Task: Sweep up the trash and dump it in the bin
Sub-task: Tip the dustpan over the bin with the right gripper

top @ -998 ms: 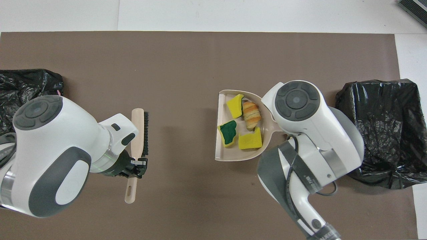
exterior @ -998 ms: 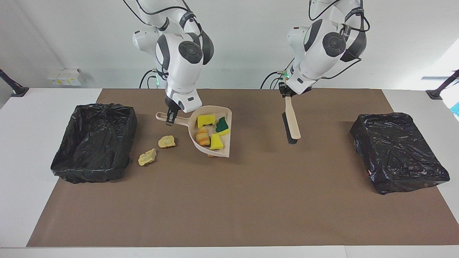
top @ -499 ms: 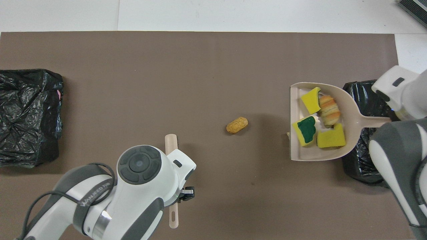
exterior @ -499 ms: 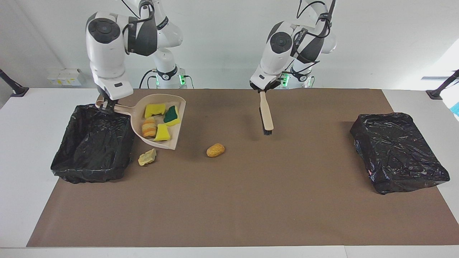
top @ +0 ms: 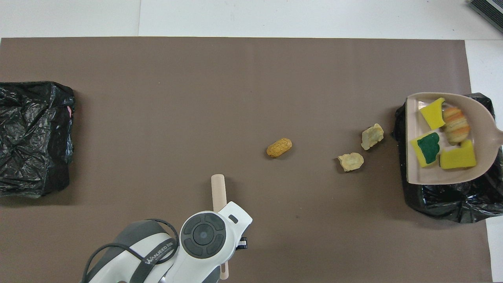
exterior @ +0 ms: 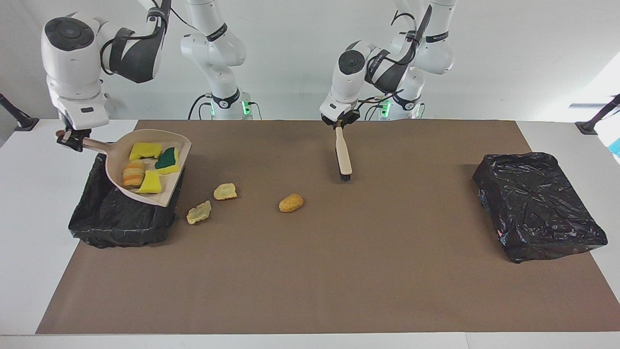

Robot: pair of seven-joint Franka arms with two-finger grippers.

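The right claw (exterior: 72, 140) is closed on the handle of the dustpan (exterior: 172, 140) and holds it in the air over the black-lined bin (exterior: 121, 223) at the right arm's end of the table (exterior: 29, 194). The pan sits nearly level, its open edge pointing toward the middle of the table. Four scraps (exterior: 150, 167) ride in it: two yellow sponge blocks, a green-and-yellow sponge block and a small orange-striped croissant.

The step in hand looks like the dump. To do it well, the pan's open edge should sit fully over the bin's opening before any tilt, because that edge now hangs close to the bin's inner rim and scraps sliding out could fall onto the brown mat (exterior: 339, 266). A slow roll of the wrist, mouth down into the bin, would let the light pieces slide rather than bounce.

Three scraps are left on the mat: two pale lumps (exterior: 212, 202) just beside the bin and a tan-orange lump (exterior: 291, 203) nearer the middle. They need another sweep.

The left claw (exterior: 339, 125) is closed on the brush (exterior: 343, 157), which hangs bristles-down over the mat and waits. A second black-lined bin (exterior: 537, 206) sits at the left arm's end.
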